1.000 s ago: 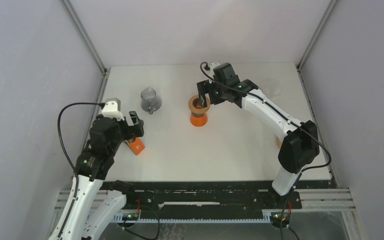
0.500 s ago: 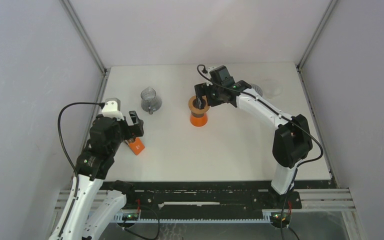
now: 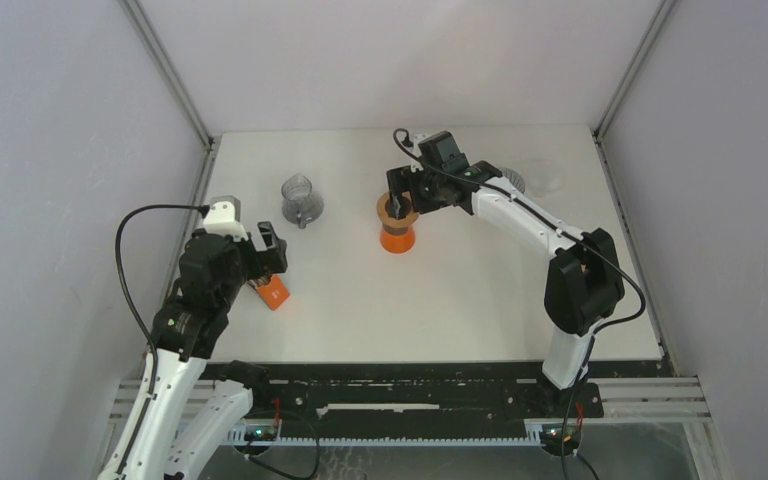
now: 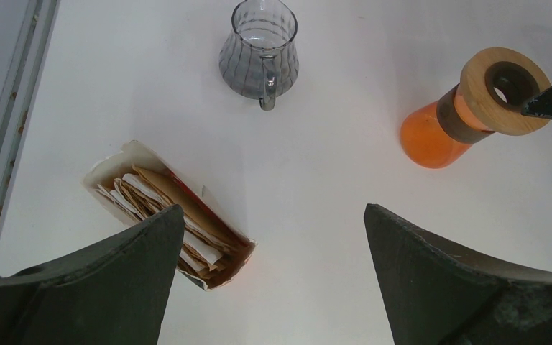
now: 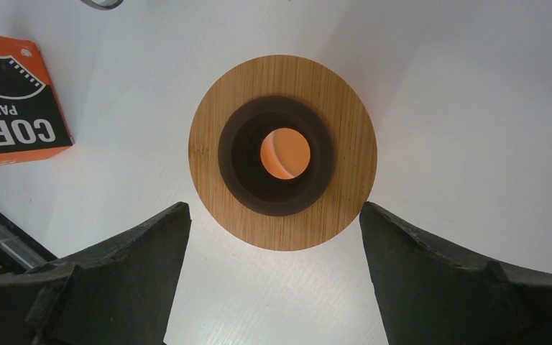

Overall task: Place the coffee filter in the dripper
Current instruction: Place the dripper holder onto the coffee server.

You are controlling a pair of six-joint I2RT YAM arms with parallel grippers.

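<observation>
r gripper (image 5: 273,212) wide open, empty, hanging straight over dripper (image 3: 397,238), fingers either side of its wooden ring (image 5: 345,154) w/o touching. looks flipped: ring up, wide orange end down on table (image 3: 460,300), so prob poised there to turn it before any filter goes in. l gripper (image 4: 273,212) fully open, empty too, above open box (image 4: 115,169) w/ coffee filters (image 4: 154,198) stacked inside, well apart from dripper, ready for a pick. none taken yet.
</observation>
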